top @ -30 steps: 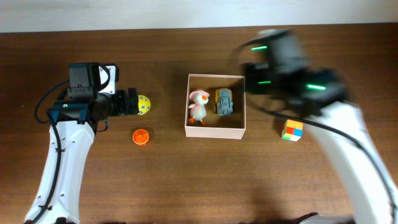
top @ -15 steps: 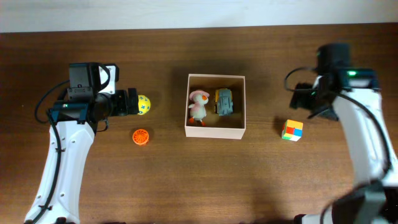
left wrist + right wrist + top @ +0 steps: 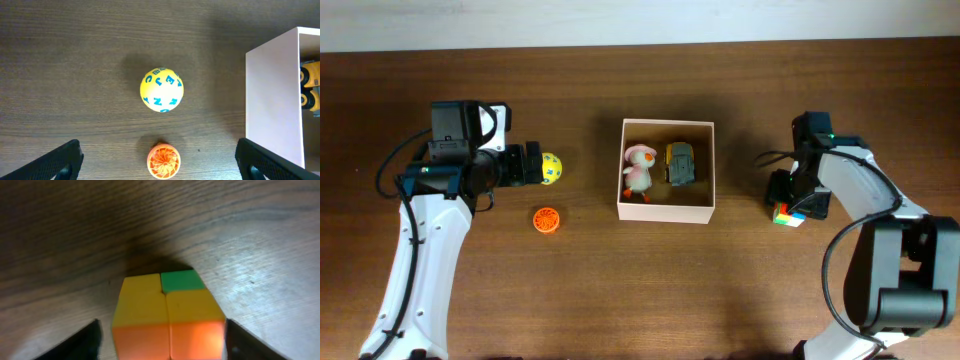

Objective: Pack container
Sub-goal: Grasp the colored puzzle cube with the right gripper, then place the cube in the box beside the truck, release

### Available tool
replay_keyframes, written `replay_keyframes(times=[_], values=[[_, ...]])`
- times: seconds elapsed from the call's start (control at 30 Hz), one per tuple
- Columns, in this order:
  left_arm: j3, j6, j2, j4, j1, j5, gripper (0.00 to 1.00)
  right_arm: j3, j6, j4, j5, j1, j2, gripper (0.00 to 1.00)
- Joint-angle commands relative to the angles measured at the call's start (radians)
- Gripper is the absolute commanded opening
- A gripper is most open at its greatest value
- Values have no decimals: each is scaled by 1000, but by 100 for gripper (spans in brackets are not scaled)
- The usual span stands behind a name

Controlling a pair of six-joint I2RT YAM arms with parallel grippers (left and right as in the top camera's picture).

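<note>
The container [image 3: 666, 214] is a square white box with a tan inside at the table's middle. It holds a pink-and-white duck toy [image 3: 639, 170] and a grey-and-yellow toy car [image 3: 680, 163]. My left gripper [image 3: 527, 165] is open and empty, just left of a yellow lettered ball [image 3: 551, 168]. An orange ribbed disc [image 3: 547, 219] lies below the ball. In the left wrist view the ball [image 3: 161, 89] and the disc show between the open fingers [image 3: 158, 146], and the box wall at the right edge. My right gripper [image 3: 788, 200] is open, low over a coloured cube [image 3: 790, 213], one finger on each side of the cube [image 3: 167, 315].
The wooden table ends at a pale wall strip [image 3: 640, 20] along the far edge. The cube lies about a hand's width right of the container. The ball and disc lie to the container's left.
My right arm has swung from over the container's far right corner out to the right and down onto the coloured cube. The left arm and the toys have not moved.
</note>
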Motion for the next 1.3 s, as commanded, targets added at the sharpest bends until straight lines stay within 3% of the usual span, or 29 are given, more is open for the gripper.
replay_keyframes(times=[0.0, 0.2, 0.47, 0.63, 0.77, 0.97, 1.27], values=[[16, -6, 4, -1, 4, 10, 99, -11, 3, 13, -21, -6, 13, 60], [16, -6, 4, -1, 4, 10, 99, -10, 3, 12, -20, -6, 6, 42], [16, -6, 4, -1, 4, 10, 99, 119, 3, -113, -21, 65, -185, 43], [16, -6, 4, -1, 4, 10, 99, 308, 3, -238, -51, 215, -338, 43], [16, -6, 4, -1, 4, 10, 99, 405, 7, -241, -58, 366, -394, 43], [16, -6, 4, -1, 4, 10, 99, 381, 37, -180, -57, 513, -346, 43], [16, -6, 4, -1, 4, 10, 99, 285, 140, -67, -39, 557, -85, 43]])
